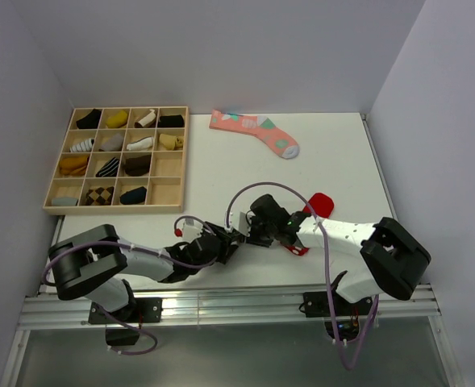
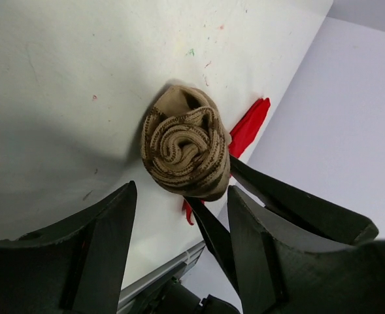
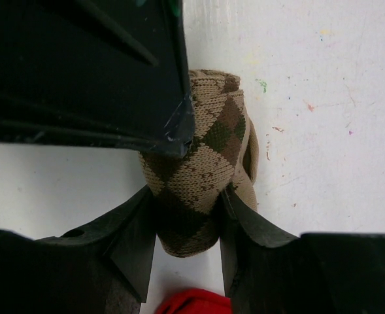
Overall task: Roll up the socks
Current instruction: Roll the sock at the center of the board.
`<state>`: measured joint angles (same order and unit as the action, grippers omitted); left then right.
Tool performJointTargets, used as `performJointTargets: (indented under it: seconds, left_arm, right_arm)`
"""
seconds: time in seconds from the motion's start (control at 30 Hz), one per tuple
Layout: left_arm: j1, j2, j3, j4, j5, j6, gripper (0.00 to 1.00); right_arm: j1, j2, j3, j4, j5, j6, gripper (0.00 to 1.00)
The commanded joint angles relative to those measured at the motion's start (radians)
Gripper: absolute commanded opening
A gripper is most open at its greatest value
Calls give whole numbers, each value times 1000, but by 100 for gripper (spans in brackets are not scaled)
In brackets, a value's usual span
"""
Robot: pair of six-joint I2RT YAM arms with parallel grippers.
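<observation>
Both arms are stretching low and inward over the white counter, the right gripper clamping its jaws across the rolled brown-and-tan argyle knit sock at near-centre, the roll's long axis and spiral end pointing at the left gripper, whose jaws are standing open.

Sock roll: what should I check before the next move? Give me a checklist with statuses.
1. Argyle sock fully rolled: ok, the spiral shows end-on.
2. Right claw holds the roll: ok, it is pinched from both sides.
3. Left claw open: ok, spread wide.
4. Left claw clear of the roll: cannot tell, it overlaps the roll in the right wrist view.
5. Red sock apart from the roll: cannot tell, it lies just behind.
6. Wooden tray has free cells: ok, in the right column.
</observation>
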<state>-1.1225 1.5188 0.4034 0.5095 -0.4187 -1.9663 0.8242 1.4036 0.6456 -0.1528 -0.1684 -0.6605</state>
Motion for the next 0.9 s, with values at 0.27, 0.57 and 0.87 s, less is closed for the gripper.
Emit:
performJointTargets:
  seconds: [0.27, 0.57, 0.87]
  left_arm:
    - [-34, 104, 31, 90, -83, -123, 64]
    - [-34, 210, 23, 190, -85, -157, 64]
    - [-34, 254, 60, 155, -71, -163, 64]
  right_arm:
    - [1, 34, 40, -103, -39, 56, 0]
    - [0, 26, 57, -139, -89, 65, 0]
    - [1, 6, 49, -148, -128, 58, 0]
